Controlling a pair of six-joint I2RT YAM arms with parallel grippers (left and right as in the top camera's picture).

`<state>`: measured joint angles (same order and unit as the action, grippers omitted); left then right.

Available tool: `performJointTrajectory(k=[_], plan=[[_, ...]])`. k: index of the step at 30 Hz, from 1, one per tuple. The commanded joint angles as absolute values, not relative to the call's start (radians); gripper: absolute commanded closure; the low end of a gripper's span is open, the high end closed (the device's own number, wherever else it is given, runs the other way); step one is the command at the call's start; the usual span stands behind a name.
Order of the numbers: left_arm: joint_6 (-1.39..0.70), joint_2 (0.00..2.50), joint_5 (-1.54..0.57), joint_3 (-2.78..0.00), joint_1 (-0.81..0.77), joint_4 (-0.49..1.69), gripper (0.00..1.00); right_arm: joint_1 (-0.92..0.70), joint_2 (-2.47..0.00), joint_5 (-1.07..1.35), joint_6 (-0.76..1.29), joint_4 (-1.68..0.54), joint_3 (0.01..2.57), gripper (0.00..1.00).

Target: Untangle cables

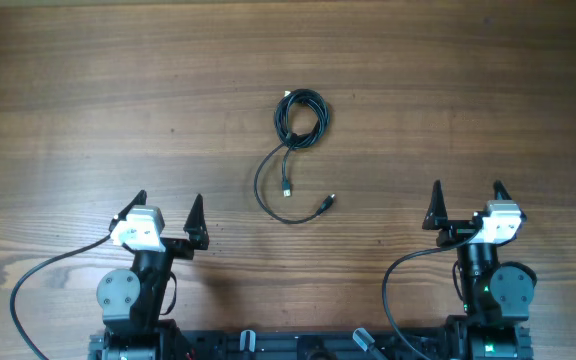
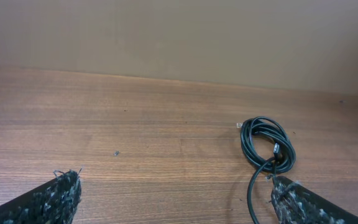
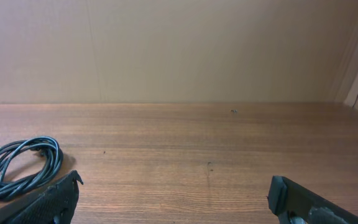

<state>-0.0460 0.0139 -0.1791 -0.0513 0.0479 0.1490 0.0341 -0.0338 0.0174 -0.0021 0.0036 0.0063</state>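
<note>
The cables (image 1: 299, 117) lie on the wooden table as a small black coil at centre, with a loose loop trailing toward me and two plug ends (image 1: 287, 190) near the front. In the left wrist view the coil (image 2: 267, 144) sits ahead to the right, just beyond the right fingertip. The right wrist view has the coil (image 3: 21, 167) at its left edge. My left gripper (image 1: 168, 206) is open over bare wood, left of the cables. My right gripper (image 1: 466, 196) is open too, well to their right. Neither touches the cables.
The table (image 1: 88, 90) is bare wood all around the cables. A plain beige wall (image 3: 179, 50) rises behind its far edge. Thick black arm wires (image 1: 38, 280) curl by both arm bases at the front edge.
</note>
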Motion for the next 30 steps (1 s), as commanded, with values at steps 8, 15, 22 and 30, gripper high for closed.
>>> performJointTrajectory(k=[8,15,22,30], plan=[[-0.045,0.009,-0.167,-0.043,0.050,0.146,0.00,0.031,-0.037,0.000,-0.007,0.006,0.006,0.00],[-0.045,0.009,-0.167,-0.043,0.050,0.146,0.00,0.031,-0.037,0.000,-0.007,0.006,0.006,0.00],[-0.045,0.009,-0.167,-0.043,0.050,0.146,0.00,0.031,-0.037,0.000,-0.007,0.006,0.006,0.00],[-0.030,0.009,-0.155,-0.043,0.050,0.146,0.00,0.031,-0.037,0.000,-0.007,0.006,0.006,0.00]])
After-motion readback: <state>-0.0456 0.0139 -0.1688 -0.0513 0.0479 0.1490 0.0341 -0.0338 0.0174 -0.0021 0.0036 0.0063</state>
